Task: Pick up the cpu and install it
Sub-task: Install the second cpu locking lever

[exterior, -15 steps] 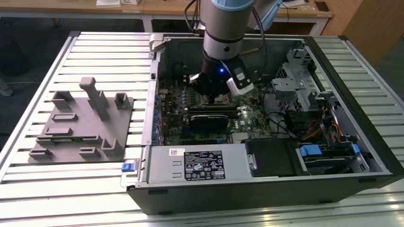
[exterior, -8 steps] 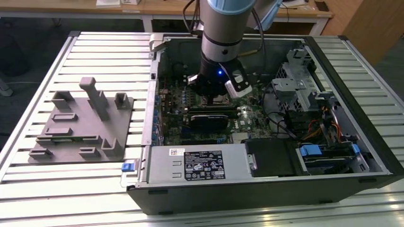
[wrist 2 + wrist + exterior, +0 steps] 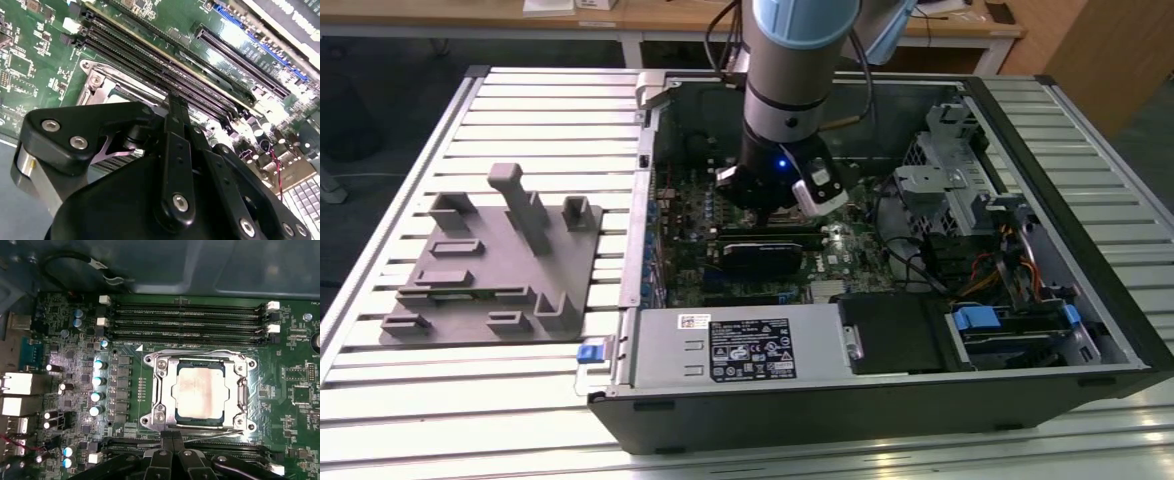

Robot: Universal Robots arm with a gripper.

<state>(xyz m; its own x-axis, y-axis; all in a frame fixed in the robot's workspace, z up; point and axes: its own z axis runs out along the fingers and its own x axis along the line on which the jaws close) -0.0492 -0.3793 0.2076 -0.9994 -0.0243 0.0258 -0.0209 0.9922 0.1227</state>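
The cpu [image 3: 200, 390], a flat square chip with a silvery top, lies in the motherboard socket inside its metal retention frame [image 3: 159, 390]. My gripper [image 3: 173, 440] hovers just beside the socket's edge, its two fingers pressed together and nothing between them. In the second wrist view the gripper [image 3: 175, 102] stands over a corner of the socket frame [image 3: 97, 82], and its black linkage hides most of the socket. In the exterior view the arm reaches down into the open computer case, with the gripper [image 3: 781, 205] low over the motherboard [image 3: 687, 215].
Memory slots [image 3: 185, 315] run along one side of the socket, capacitors [image 3: 97, 382] along another. A grey fixture block [image 3: 494, 260] sits on the slatted table at the exterior view's left. The power supply [image 3: 734, 345], drive cage [image 3: 961, 180] and cables [image 3: 1014, 260] crowd the case.
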